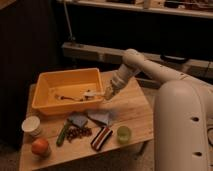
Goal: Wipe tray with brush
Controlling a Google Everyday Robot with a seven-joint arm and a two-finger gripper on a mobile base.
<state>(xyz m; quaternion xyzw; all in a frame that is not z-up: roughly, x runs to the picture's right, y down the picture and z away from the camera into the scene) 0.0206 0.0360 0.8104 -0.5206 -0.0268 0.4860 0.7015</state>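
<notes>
— Where is the gripper (pixel 105 93)?
— It is at the end of the white arm (pixel 150 70), which reaches in from the right. The gripper sits low over the right wall of the yellow-orange tray (pixel 44 106), pointing into it.
— And the brush (pixel 92 93)?
— It is inside the tray, near the right side of the floor, and its near end meets the gripper's tip. I cannot tell whether the gripper is clamped on it or merely touching it.
— Anything else in the tray?
— A thin dark stick (pixel 67 97) lies just left of the brush.
— What is around the tray?
— It stands at the back left of a wooden table (pixel 136 107). In front of it are a white cup (pixel 32 126), a round orange-red fruit (pixel 40 146), a green stalk-like piece (pixel 62 134), two blue-grey cloth scraps (pixel 100 116), a red-and-black striped block (pixel 101 137) and a small green cup (pixel 123 133).
</notes>
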